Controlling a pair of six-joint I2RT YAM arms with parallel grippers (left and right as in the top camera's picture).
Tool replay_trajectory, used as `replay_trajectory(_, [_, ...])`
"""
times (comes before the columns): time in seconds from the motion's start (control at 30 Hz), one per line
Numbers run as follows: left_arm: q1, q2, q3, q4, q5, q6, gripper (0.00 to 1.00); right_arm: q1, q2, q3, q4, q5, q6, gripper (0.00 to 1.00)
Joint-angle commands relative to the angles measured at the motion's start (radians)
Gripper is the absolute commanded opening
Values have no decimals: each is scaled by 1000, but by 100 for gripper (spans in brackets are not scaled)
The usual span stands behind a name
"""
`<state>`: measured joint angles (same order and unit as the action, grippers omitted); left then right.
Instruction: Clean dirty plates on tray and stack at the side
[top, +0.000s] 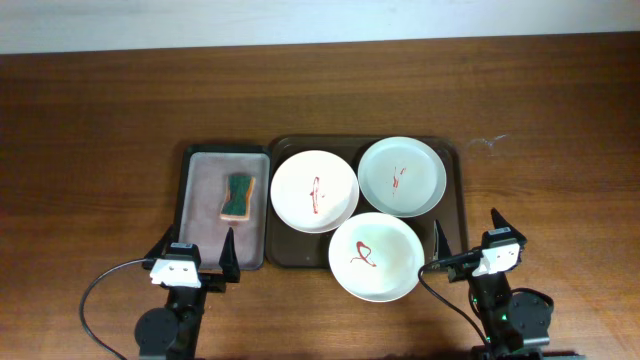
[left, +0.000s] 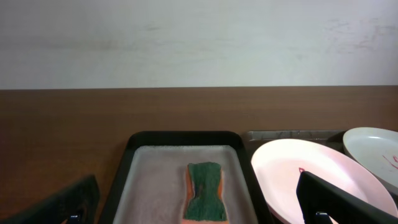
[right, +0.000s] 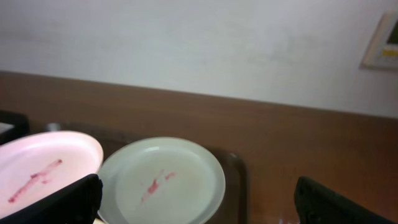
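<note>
Lying on tray (top: 290, 250): left plate (top: 314, 191) and greenish plate (top: 402, 176) side by side at the back; front plate (top: 376, 257) overhanging the near rim; all streaked red.
Nearer arm: right jaws, spread open and empty, just right of the front plate; probably the side to lift it.
Sponge (top: 238, 194): in the small tray (top: 186, 200), straight ahead of the left jaws, also open and empty; long axis points away from them.
Overhead view: whole layout on the tabletop (top: 100, 120).
Left wrist view: sponge green face up, orange beneath.
Right wrist view: greenish plate ahead; front plate barely in frame, if at all.
</note>
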<state>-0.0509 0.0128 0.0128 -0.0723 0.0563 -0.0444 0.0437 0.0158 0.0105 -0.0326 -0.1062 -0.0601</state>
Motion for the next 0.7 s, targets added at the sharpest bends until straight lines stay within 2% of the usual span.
replay_trajectory(0.0, [3,-5,0,-10,19,22,99,8,-8,-4,59,-18,63,99])
replay_trajectory(0.1, [3,22,41,-83,18,22,99,8,3,40,-27,-1,148,99])
replay_trajectory(0.23, [3,167,171,-195,18,22,99,8,116,201,-227,-19,156,99])
replay_trajectory(0.4, [3,462,378,-328,19,22,100,8,400,426,-402,-71,173,99])
replay_trajectory(0.57, [3,837,656,-478,19,22,99,8,750,674,-580,-146,173,99])
replay_trajectory(0.67, [3,1030,822,-603,48,23,100,8,904,797,-706,-284,173,99])
